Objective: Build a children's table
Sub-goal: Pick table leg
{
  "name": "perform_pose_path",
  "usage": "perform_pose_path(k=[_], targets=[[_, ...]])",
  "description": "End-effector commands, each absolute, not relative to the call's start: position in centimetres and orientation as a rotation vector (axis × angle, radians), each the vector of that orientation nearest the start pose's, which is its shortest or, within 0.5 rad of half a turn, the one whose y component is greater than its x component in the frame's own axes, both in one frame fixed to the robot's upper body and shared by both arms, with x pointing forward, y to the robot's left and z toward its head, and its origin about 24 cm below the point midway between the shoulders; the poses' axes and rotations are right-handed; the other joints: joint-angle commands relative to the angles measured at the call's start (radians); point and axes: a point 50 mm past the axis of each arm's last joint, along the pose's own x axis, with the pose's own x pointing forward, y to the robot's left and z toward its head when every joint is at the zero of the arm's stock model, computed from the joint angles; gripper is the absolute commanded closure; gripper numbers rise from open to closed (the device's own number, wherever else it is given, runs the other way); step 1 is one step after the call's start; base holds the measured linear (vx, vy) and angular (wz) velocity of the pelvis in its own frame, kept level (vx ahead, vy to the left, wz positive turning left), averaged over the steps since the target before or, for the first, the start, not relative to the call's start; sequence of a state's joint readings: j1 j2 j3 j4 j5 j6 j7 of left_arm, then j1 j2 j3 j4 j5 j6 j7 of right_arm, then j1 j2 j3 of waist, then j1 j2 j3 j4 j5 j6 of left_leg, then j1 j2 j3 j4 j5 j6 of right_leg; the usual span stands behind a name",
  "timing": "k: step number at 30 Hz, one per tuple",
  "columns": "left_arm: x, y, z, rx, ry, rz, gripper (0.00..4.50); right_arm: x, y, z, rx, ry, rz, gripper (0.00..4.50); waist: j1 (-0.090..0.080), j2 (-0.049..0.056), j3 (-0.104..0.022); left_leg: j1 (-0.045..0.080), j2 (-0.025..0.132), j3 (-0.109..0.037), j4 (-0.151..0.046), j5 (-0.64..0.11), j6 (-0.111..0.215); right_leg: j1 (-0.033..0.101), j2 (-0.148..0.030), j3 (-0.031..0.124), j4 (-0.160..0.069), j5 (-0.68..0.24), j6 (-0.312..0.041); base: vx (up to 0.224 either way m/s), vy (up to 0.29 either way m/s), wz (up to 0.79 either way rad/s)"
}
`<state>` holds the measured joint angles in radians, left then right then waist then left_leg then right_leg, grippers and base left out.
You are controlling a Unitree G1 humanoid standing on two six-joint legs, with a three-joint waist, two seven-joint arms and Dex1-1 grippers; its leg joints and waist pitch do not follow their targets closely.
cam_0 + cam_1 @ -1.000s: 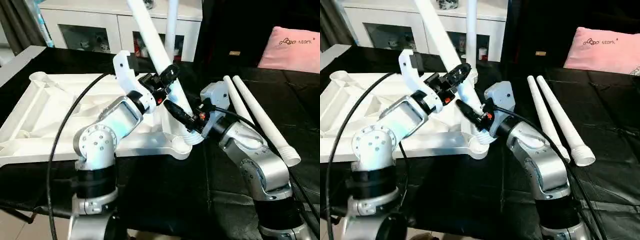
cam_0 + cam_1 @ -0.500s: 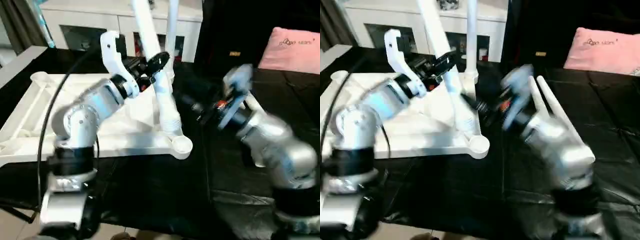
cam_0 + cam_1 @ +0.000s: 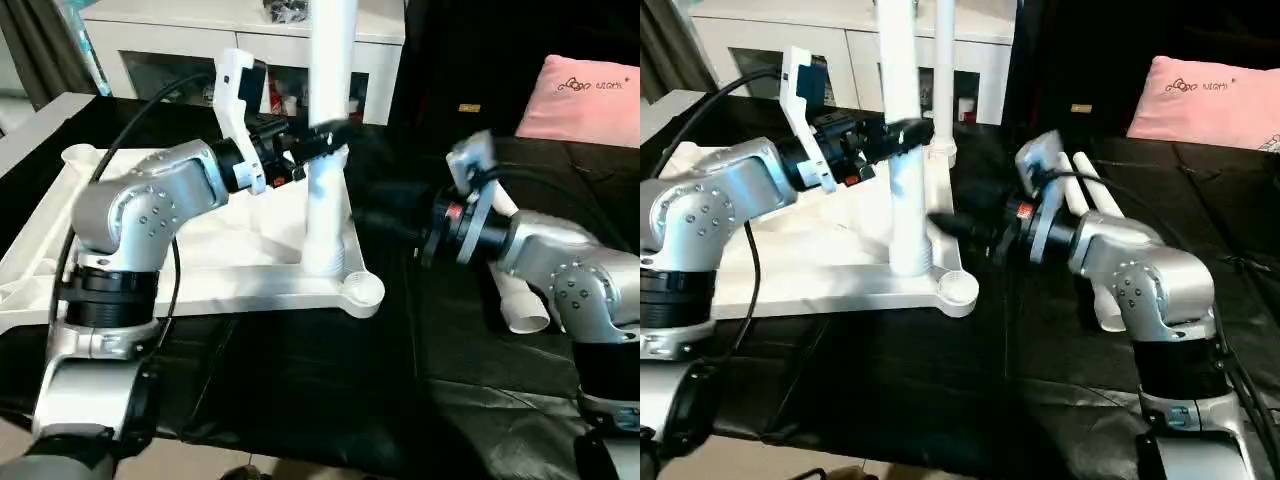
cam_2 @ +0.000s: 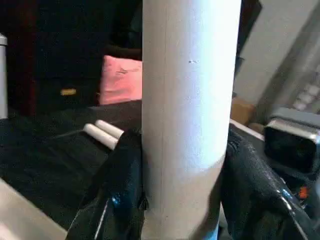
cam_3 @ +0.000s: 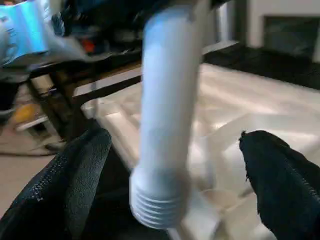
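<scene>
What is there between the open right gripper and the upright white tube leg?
Nothing: in the right wrist view, bare air separates the right gripper from the white tube leg.

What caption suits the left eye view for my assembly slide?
Left claw holds a white table leg upright on the upturned tabletop; right claw open beside it.

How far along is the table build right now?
Done: one leg stands upright at the tabletop's far corner. In hand: the left hand grips a second leg, held upright with its threaded end by the near corner socket, not yet in it; the right hand is open beside that leg. Left: seat this leg, then fit the two legs lying on the black surface.
</scene>
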<state>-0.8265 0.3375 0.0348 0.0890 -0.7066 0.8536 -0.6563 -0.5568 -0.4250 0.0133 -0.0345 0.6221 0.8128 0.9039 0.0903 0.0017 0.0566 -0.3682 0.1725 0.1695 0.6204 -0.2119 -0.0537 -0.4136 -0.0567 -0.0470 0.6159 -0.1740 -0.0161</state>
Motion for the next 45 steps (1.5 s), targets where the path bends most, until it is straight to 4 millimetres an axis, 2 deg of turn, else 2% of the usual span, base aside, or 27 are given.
perform_pose_path(k=[1, 8, 21, 23, 26, 28, 31, 32, 38, 43, 45], targets=[[32.6, 9.8, 23.2, -0.227, 0.048, -1.158, 2.68, 30.0, -12.8, 16.5, 0.190, 0.219, 1.249, 0.00, 0.004, -0.006, -0.073, 0.004, 0.041, -0.011, -0.066, -0.032, 0.018, 0.072, -0.075, 0.044, -0.054, -0.116, -0.228, 0.000, 0.000, 0.00], [31.4, 9.0, 23.8, -0.239, 0.026, -1.303, 2.68, 29.9, -12.4, 16.0, 0.202, 0.272, 1.296, 0.00, 0.004, -0.005, -0.073, 0.004, 0.040, -0.010, -0.065, -0.033, 0.012, 0.070, -0.075, 0.043, -0.055, -0.127, -0.232, 0.000, 0.000, 0.00], [30.4, 8.1, 24.0, -0.236, 0.042, -1.423, 2.68, 29.3, -11.9, 15.5, 0.198, 0.309, 1.404, 0.00, 0.006, -0.006, -0.074, 0.004, 0.042, -0.011, -0.064, -0.027, 0.019, 0.070, -0.074, 0.043, -0.055, -0.129, -0.227, 0.000, 0.000, 0.00], [30.4, 7.9, 24.0, -0.238, 0.044, -1.432, 2.68, 29.2, -11.9, 15.5, 0.201, 0.314, 1.412, 0.29, 0.005, -0.006, -0.074, 0.003, 0.042, -0.011, -0.065, -0.027, 0.018, 0.070, -0.075, 0.043, -0.054, -0.125, -0.230, 0.000, 0.000, 0.00], [30.4, 7.9, 24.1, -0.236, 0.043, -1.438, 2.68, 29.1, -11.9, 15.3, 0.204, 0.321, 1.424, 0.42, 0.006, -0.007, -0.073, 0.003, 0.041, -0.011, -0.064, -0.033, 0.018, 0.071, -0.074, 0.043, -0.056, -0.136, -0.227, 0.000, 0.000, 0.00], [30.4, 7.8, 24.1, -0.236, 0.042, -1.439, 2.68, 29.1, -11.9, 15.3, 0.205, 0.323, 1.427, 0.71, 0.006, -0.007, -0.074, 0.003, 0.041, -0.011, -0.064, -0.033, 0.018, 0.071, -0.075, 0.043, -0.056, -0.137, -0.226, 0.000, 0.000, 0.00], [30.5, 7.8, 24.3, -0.238, 0.032, -1.436, 2.68, 29.0, -11.8, 15.1, 0.209, 0.330, 1.435, 0.90, 0.006, -0.006, -0.074, 0.003, 0.041, -0.011, -0.064, -0.028, 0.019, 0.070, -0.074, 0.043, -0.055, -0.127, -0.229, 0.000, 0.000, 0.00], [30.6, 7.8, 24.4, -0.238, 0.029, -1.433, 2.68, 29.0, -11.9, 15.0, 0.210, 0.334, 1.436, 1.15, 0.007, -0.006, -0.074, 0.003, 0.041, -0.011, -0.064, -0.027, 0.020, 0.071, -0.074, 0.043, -0.055, -0.126, -0.229, 0.000, 0.000, 0.00], [30.7, 7.8, 24.7, -0.241, 0.018, -1.427, 2.68, 29.0, -11.9, 14.8, 0.197, 0.335, 1.425, 1.55, 0.007, -0.006, -0.075, 0.003, 0.040, -0.011, -0.063, -0.024, 0.020, 0.071, -0.073, 0.043, -0.054, -0.120, -0.231, 0.000, 0.000, 0.00], [30.7, 7.8, 24.7, -0.241, 0.017, -1.430, 2.68, 29.2, -11.9, 14.7, 0.189, 0.331, 1.411, 1.22, 0.007, -0.006, -0.074, 0.003, 0.040, -0.011, -0.063, -0.030, 0.017, 0.072, -0.074, 0.043, -0.055, -0.129, -0.230, 0.000, 0.000, 0.00], [30.7, 7.8, 24.7, -0.240, 0.018, -1.432, 2.68, 29.2, -11.9, 14.7, 0.193, 0.329, 1.408, 0.94, 0.007, -0.006, -0.075, 0.002, 0.040, -0.011, -0.063, -0.029, 0.018, 0.072, -0.074, 0.043, -0.056, -0.130, -0.231, 0.000, 0.000, 0.00]])
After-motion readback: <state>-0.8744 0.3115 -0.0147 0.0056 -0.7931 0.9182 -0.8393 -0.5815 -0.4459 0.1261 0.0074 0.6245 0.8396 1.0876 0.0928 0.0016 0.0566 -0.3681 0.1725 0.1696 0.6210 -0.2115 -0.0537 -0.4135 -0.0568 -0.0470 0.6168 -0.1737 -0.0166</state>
